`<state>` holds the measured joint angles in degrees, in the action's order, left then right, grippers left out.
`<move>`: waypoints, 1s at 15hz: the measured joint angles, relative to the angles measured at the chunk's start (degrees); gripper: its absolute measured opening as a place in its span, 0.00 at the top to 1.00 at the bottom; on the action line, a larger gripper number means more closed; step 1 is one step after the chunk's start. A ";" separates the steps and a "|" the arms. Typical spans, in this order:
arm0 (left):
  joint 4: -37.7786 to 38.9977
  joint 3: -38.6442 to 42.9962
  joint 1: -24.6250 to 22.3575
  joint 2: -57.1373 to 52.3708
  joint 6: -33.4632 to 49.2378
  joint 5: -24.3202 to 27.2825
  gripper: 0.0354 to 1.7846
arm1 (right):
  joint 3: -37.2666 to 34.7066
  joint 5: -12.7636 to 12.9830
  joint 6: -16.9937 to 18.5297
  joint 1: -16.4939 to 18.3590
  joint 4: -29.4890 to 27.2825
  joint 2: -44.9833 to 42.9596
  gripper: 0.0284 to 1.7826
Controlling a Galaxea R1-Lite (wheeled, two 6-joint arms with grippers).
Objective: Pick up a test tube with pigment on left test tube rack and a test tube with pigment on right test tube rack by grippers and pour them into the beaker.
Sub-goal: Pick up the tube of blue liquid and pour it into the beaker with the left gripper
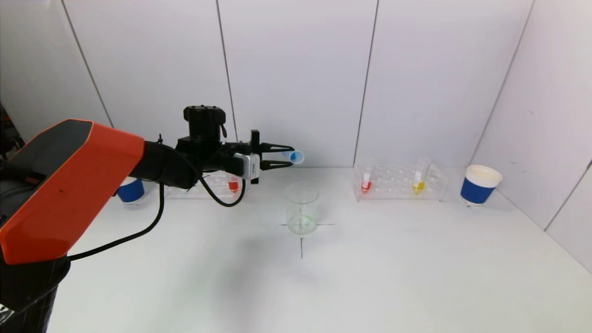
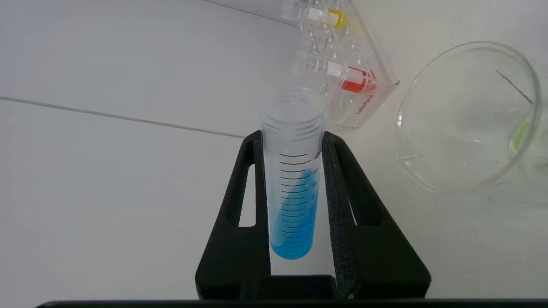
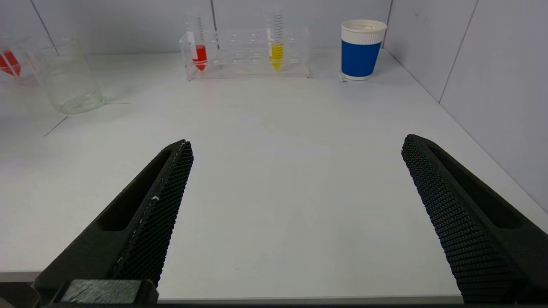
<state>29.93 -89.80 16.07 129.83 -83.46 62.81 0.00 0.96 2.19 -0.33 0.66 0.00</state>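
White table (image 1: 370,277) within white panel walls. Right gripper (image 3: 295,214) hovers well above the near edge, jaws spread wide, holding nothing. Beaker (image 1: 302,209) stands at centre. Above it, left gripper (image 1: 277,157) clamps blue test tube (image 1: 296,157), tipped near horizontal. Right rack (image 1: 400,182) stands farther back.

Readable markings on the lab ware

The clear rack (image 2: 355,94) carries the red word "Labshark" on its end wall; the tube (image 2: 293,188) with blue liquid bears black scale lines and small numbers, of which only "40" reads with any certainty.
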 joint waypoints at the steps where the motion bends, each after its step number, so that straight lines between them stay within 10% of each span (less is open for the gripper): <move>1: -2.51 -0.09 -0.04 -0.30 -2.10 -0.73 0.78 | 0.00 0.00 0.00 0.00 -0.02 0.00 0.01; 15: -21.49 -4.66 0.85 -1.16 -23.21 -5.86 0.78 | 0.00 0.00 0.00 0.00 0.00 0.00 0.01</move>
<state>8.44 -94.45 16.92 128.67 -106.67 56.94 0.00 0.96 2.19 -0.33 0.66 0.00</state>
